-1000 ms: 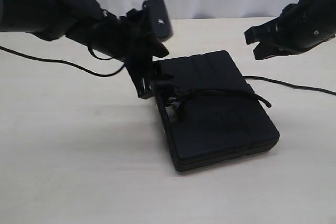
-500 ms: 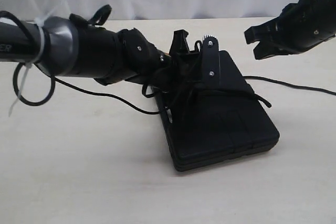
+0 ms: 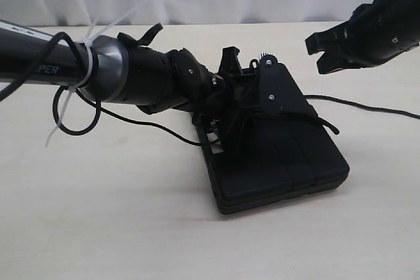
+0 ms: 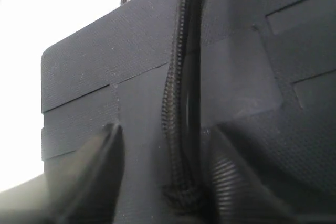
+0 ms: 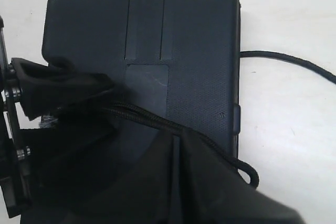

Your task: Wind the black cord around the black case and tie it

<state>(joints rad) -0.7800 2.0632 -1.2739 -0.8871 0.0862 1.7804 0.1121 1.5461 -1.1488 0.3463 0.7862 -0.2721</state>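
Black cord (image 4: 173,103) lies across the top of the black case (image 3: 282,155), w/ one end poking off the case's side edge and more trailing on the counter (image 3: 131,227) beside the case. Left claw (image 4: 164,132) sits low over the case top, jaws apart, straddling the cord but not gripping it. Right claw (image 3: 316,56) hangs above & beyond the case, pinched closed, empty. Probably best: left closes square on the cord, not on a rib, then pulls taut so the wrap doesn't slip.
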